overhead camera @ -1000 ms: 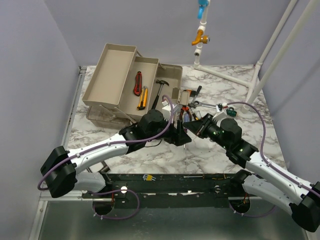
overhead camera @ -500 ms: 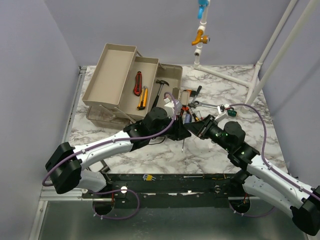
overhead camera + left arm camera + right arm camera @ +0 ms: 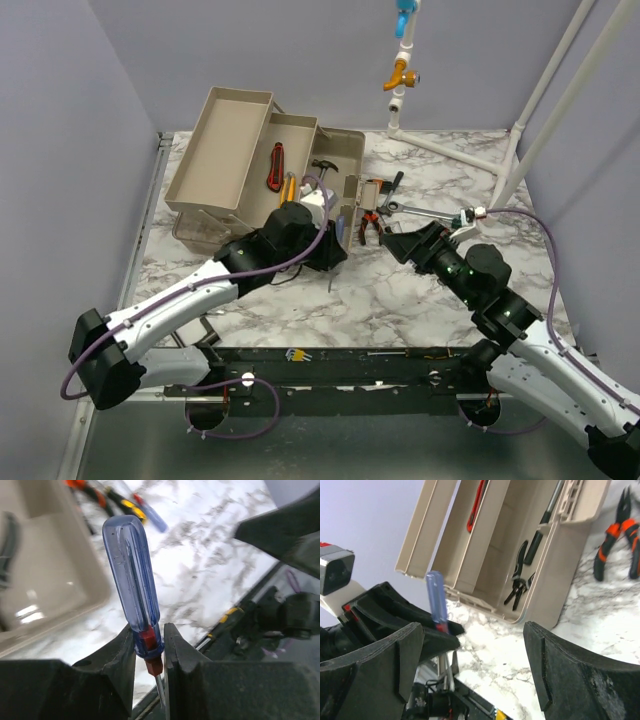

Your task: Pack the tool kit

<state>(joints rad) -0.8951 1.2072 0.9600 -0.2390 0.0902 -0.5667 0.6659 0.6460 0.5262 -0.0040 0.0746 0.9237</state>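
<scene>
Right wrist: orange pliers [image 3: 607,542] lie beside toolbox [image 3: 565,565].

Blue-handled screwdriver [image 3: 131,575]; beige trays [image 3: 225,145]; grey-veined white marble table [image 3: 400,310].

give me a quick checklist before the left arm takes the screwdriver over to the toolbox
1. Grip: the left gripper is shut on the screwdriver, jaws clamping its red collar: ok.
2. Other arm: the right gripper is open and apart from the screwdriver: ok.
3. Target: the toolbox has its trays spread open, and the far-left tray looks bare: ok.
4. Tip off the table: ok.
5. Firmness: only the handle's low end is held and the handle tilts: cannot tell.
</scene>
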